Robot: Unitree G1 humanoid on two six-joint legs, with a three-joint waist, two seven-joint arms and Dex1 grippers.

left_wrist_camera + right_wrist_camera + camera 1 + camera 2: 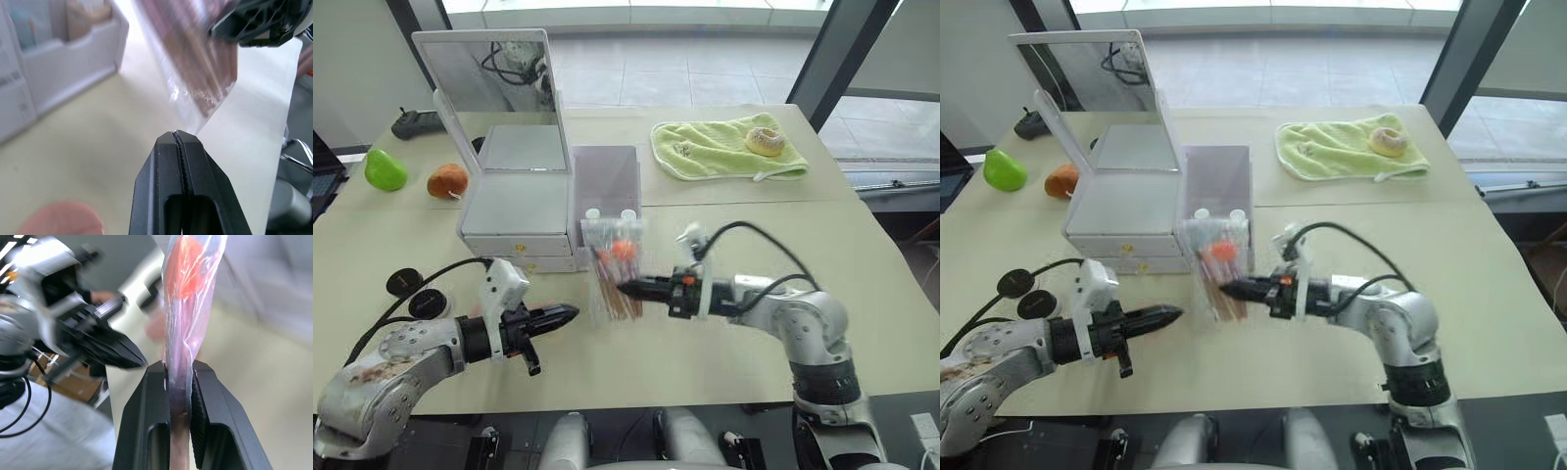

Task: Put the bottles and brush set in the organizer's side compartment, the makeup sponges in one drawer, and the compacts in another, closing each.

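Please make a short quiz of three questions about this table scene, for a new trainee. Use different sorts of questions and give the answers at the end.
1. True or false: the left hand is shut and holds nothing.
2. What does the right hand hold?
A. a green fruit
B. the brush set
C. a towel
3. Fill in: the two bottles stand in the ____ of the organizer.

Key
1. True. Its fingers are pressed together in the left wrist view, apart from the pouch.
2. B. The fingers pinch the clear pouch near its lower end.
3. Side compartment; their white caps show at its front end.
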